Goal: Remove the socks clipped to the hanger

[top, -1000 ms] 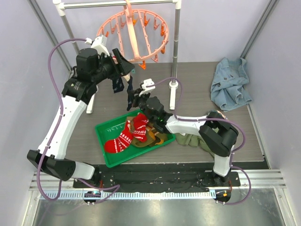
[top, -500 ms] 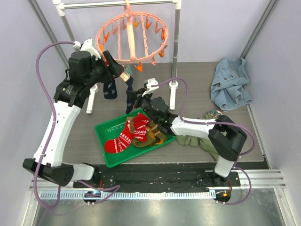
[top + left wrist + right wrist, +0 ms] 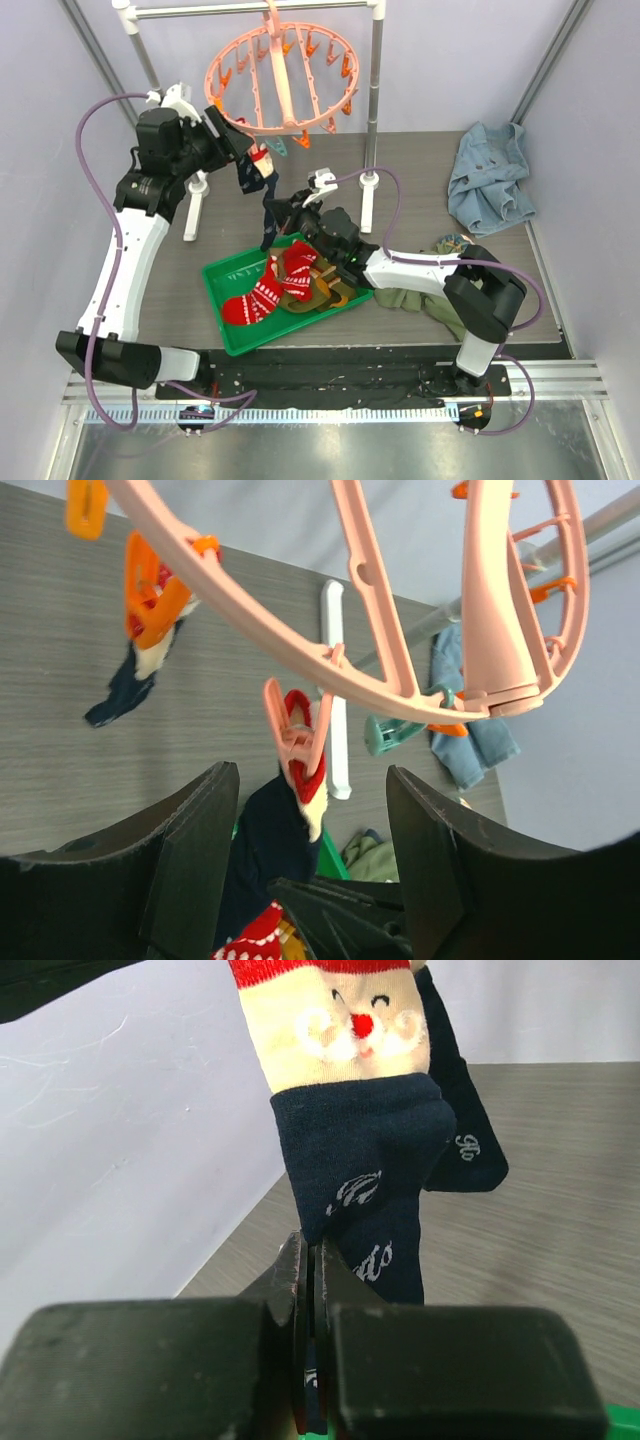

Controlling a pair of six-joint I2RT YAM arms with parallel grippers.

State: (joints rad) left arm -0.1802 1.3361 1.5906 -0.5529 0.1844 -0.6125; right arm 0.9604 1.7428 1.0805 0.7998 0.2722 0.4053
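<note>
Compared with half a second before, the left gripper had moved a little to the left. A second navy sock had swung in from the 8 o'clock side, closer to the sock that was being pulled. The right gripper had kept its place at 12 o'clock of the green tray. The hanger hung tilted from the white rack, as earlier.

The navy sock hung from a pink peg on the ring of the hanger. Its lower part was pinched between the closed fingers of the right gripper. The left gripper stood wide apart, one finger at each side of that peg, and it held nothing. The second sock hung from an orange peg, at 10 o'clock in the left wrist view.

The pulled sock was of knitted cloth. It had a red top, a cream band with a small Santa face, and a navy body with white script letters. The hanger was a round ring of smooth salmon plastic with spokes. The red socks with white pattern and the olive socks lay crumpled in the tray.
</note>
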